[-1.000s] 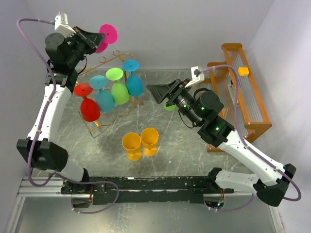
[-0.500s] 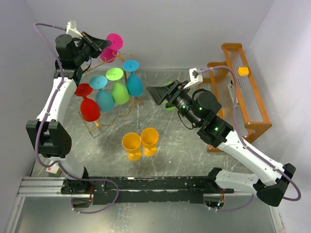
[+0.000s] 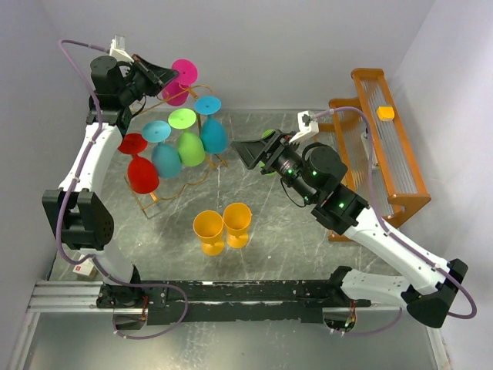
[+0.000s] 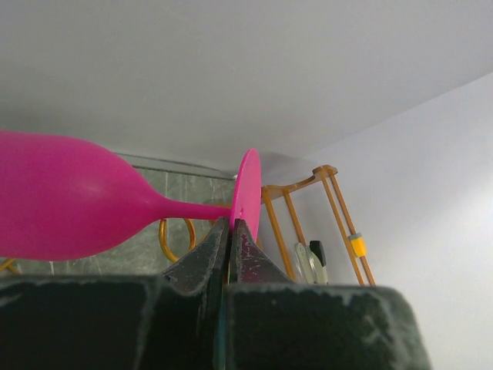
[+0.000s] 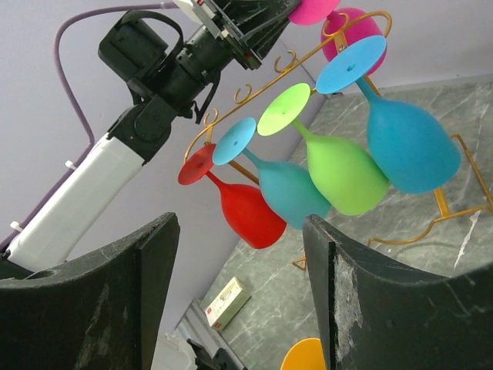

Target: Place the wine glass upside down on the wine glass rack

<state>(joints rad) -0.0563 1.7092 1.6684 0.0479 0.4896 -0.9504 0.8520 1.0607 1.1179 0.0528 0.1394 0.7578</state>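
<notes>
My left gripper (image 3: 160, 76) is shut on the round foot of a pink wine glass (image 3: 179, 80) and holds it high at the back end of the gold wire rack (image 3: 199, 166). In the left wrist view the fingertips (image 4: 217, 235) pinch the foot's edge and the pink bowl (image 4: 62, 196) points left. A red (image 3: 142, 171), two blue (image 3: 164, 158) and a green glass (image 3: 189, 146) hang upside down on the rack. My right gripper (image 3: 248, 150) is open and empty right of the rack; its view shows the hanging glasses (image 5: 339, 171) and the gold rails (image 5: 308, 55).
Two yellow-orange glasses (image 3: 223, 226) stand on the marble table (image 3: 262, 223) in front of the rack. A bulky orange-brown wooden slatted rack (image 3: 389, 146) stands at the right. A small white box (image 5: 226, 302) lies near the table's left edge.
My left arm has swung the pink glass to the right and a little down, from beyond the rack's back left to over the rack's back end. My right gripper has edged slightly down.
</notes>
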